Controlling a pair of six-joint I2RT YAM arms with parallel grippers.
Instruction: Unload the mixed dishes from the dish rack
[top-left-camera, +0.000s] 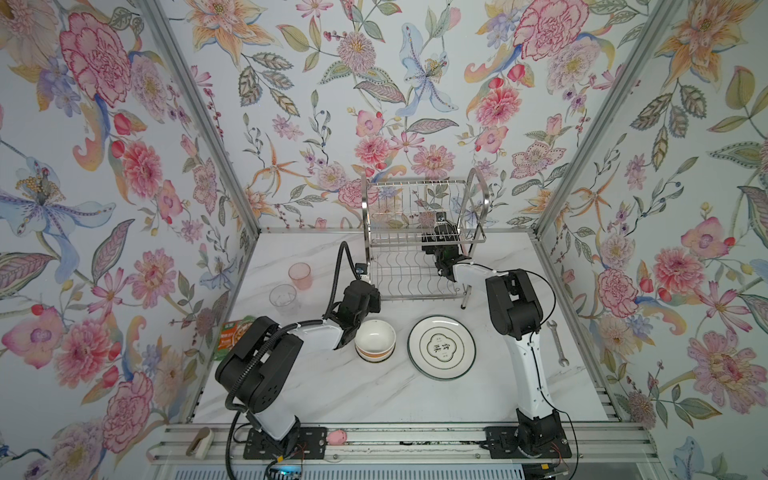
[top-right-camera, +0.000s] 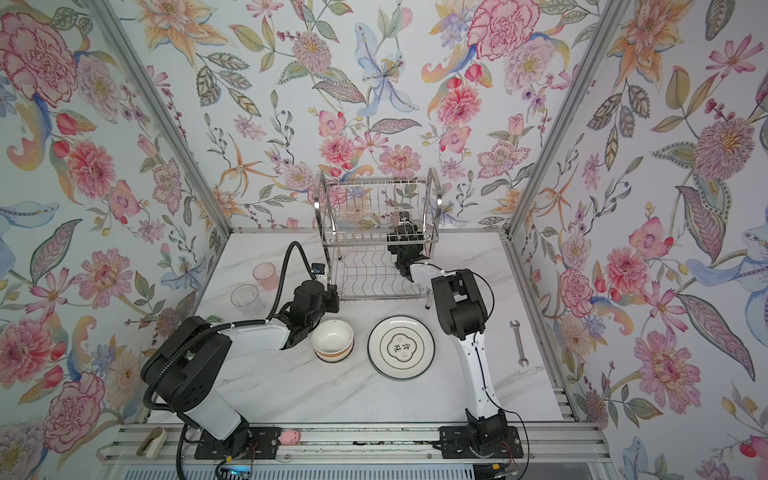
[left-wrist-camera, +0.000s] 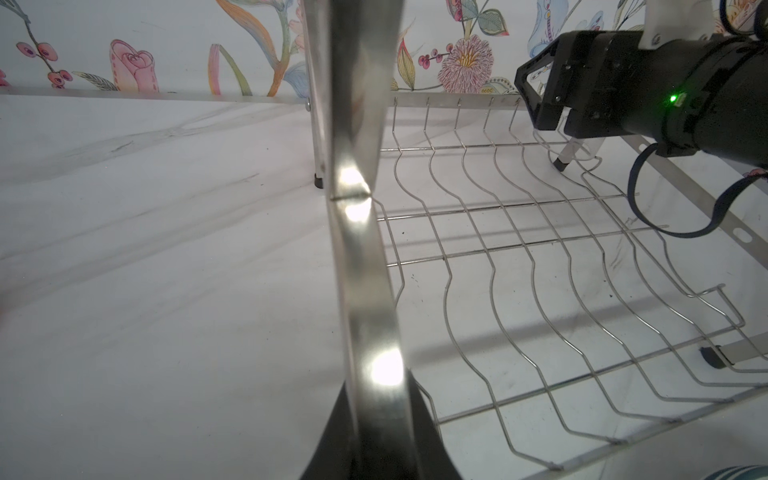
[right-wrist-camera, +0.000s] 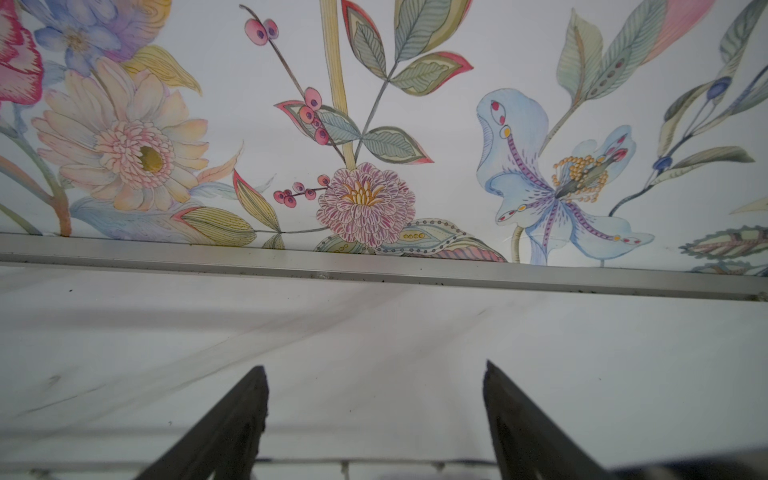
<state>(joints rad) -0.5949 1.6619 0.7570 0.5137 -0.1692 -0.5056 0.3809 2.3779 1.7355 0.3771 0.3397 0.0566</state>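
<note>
The chrome dish rack stands at the back of the marble table, and I see no dishes on its wire shelves. My left gripper is shut on the flat steel band of the rack's side frame. My right gripper reaches in between the two tiers, open, with nothing between its fingers. On the table sit a stacked cream bowl, a dark-rimmed plate with characters, a pink tumbler and a clear tumbler.
A green-orange food packet lies partly under the left arm. A steel wrench lies at the right edge. Floral walls close in the back and both sides. A small pink object rests on the front rail.
</note>
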